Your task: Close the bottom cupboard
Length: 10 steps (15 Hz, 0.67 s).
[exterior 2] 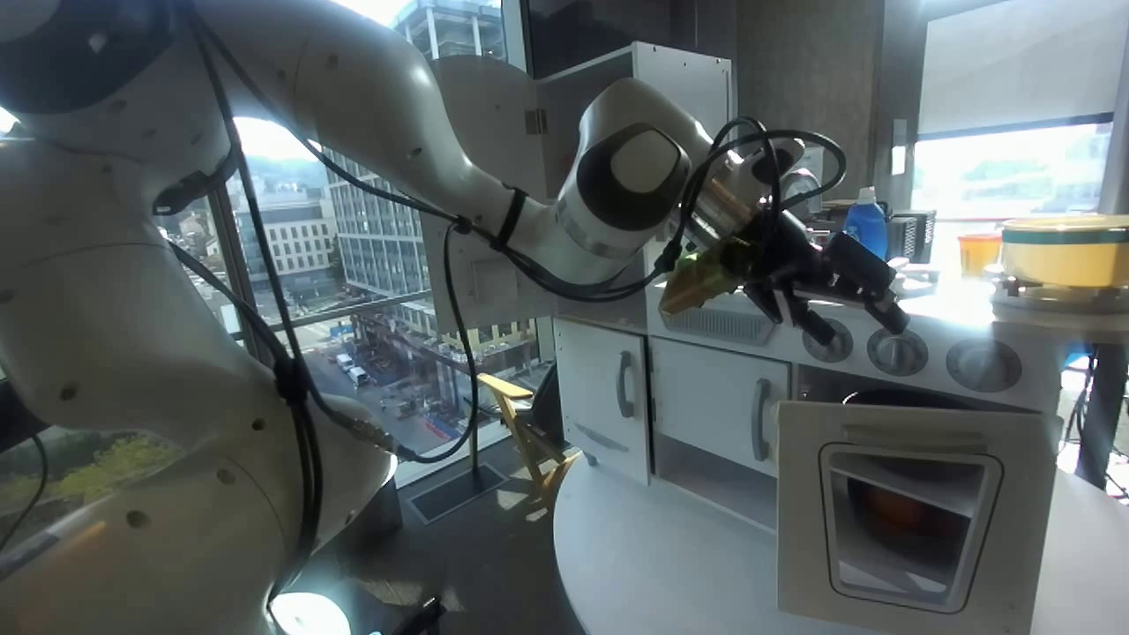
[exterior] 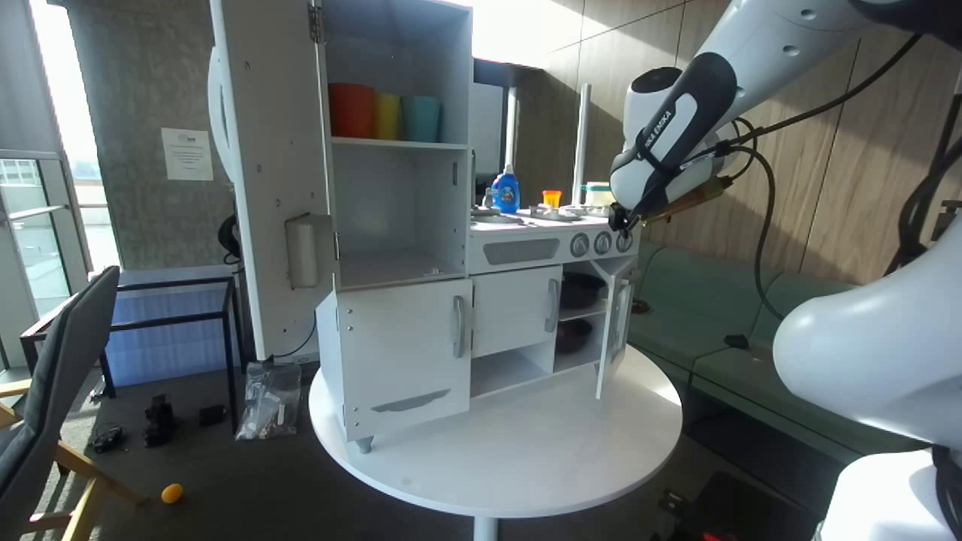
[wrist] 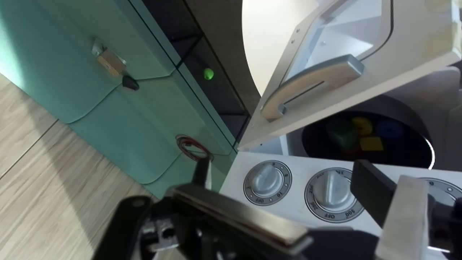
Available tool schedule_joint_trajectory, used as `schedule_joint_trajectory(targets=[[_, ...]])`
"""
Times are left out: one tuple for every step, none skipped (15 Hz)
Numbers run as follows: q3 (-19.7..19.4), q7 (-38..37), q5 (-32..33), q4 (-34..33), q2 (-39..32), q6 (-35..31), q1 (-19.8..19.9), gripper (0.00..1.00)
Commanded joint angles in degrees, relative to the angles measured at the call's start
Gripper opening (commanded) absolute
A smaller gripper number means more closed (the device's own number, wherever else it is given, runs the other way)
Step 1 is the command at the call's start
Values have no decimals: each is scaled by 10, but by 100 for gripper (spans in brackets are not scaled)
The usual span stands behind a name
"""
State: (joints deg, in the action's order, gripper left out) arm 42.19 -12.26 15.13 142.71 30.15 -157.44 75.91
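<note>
the bottom cupboard [exterior: 586, 311] sits below the knobs [exterior 2: 897, 353], its windowed door [exterior 2: 803, 529] standing open, dark pans [exterior: 581, 288] inside. the gripper [exterior 2: 858, 326] hangs near the knobs, unclenched, its fingers [wrist: 371, 191] spread apart. behind the knobs stand a blue bottle [exterior: 506, 192] and an orange cup [exterior: 552, 198].

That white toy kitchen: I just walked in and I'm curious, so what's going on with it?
A robot arm is at the white toy kitchen. Its claw is open near the stove knobs, holding nothing. The low windowed door stands open, apart from the claw; closing it is probably the job. The neighbouring small plain door is shut, and the tall door higher up hangs open.
</note>
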Motion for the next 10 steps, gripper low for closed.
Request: schedule_joint_trajectory(targets=[[-39, -22, 73, -17, -36, 86, -23, 100], [-41, -39, 98, -12, -46, 96, -25, 100], [-47, -54, 118, -11, -60, 111, -32, 100], [-45, -90, 140, 4, -73, 93, -38, 100], [-45, -122, 160, 10, -85, 89, -44, 100], [-40, -170, 185, 20, -99, 68, -46, 100], [-38, -214, 202, 23, -115, 64, -54, 100], [7, -236, 177, 27, -117, 56, -19, 100], [11, -271, 180, 29, -131, 41, -24, 100], [23, -311, 185, 34, -135, 14, -19, 100]])
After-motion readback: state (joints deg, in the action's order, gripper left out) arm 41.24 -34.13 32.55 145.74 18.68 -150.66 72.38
